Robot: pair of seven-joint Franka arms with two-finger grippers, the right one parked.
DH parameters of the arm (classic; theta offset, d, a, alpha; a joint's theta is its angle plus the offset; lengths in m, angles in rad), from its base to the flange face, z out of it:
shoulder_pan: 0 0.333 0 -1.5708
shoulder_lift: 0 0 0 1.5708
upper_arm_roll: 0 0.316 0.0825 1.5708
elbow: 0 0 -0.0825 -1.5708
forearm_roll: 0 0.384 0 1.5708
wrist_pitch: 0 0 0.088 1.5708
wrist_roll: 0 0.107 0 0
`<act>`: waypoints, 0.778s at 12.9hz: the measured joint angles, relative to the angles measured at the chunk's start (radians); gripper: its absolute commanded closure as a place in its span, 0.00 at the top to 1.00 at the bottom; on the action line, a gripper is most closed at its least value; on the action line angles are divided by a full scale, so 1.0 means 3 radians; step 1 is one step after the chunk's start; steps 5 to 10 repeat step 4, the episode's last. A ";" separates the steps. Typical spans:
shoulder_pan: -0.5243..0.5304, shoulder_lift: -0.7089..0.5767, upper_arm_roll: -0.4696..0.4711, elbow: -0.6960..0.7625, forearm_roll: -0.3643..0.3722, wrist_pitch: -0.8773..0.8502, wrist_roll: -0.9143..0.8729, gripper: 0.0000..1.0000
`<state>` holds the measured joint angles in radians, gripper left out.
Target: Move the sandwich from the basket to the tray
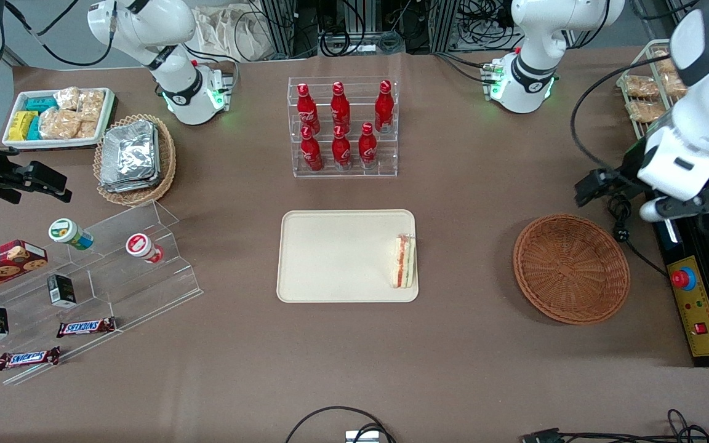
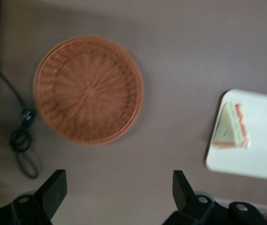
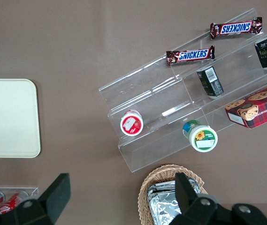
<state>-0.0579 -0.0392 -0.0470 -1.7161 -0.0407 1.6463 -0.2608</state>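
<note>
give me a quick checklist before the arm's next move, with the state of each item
1. Triangular wrapped sandwich lies on the cream rectangular plastic tray: ok.
2. Sandwich fully inside the rim: ok, though it sits close to the tray edge nearest the basket.
3. Round reddish-brown wicker basket holds nothing: ok.
4. Left gripper has its fingers apart and nothing between them: ok.
5. Gripper is raised over the table near the basket, apart from sandwich and tray: ok.
6. Black cable lies beside the basket, not under the fingers: ok.

Robot lab, aluminium framing point(image 1: 280, 24), cables, emergency-stop box point(image 1: 693, 301) (mock shop goods)
</note>
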 measured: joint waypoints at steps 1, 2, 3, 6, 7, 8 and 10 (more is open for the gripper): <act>0.0027 -0.0078 0.0000 -0.0031 0.0042 -0.0082 0.0073 1.00; 0.0036 -0.0134 -0.0002 -0.0041 0.0085 -0.0160 0.0110 1.00; 0.0041 -0.0176 -0.0003 -0.0047 0.0107 -0.0212 0.0126 1.00; 0.0046 -0.0203 -0.0003 -0.0051 0.0120 -0.0233 0.0133 1.00; 0.0046 -0.0203 -0.0003 -0.0051 0.0120 -0.0233 0.0133 1.00; 0.0046 -0.0203 -0.0003 -0.0051 0.0120 -0.0233 0.0133 1.00; 0.0046 -0.0203 -0.0003 -0.0051 0.0120 -0.0233 0.0133 1.00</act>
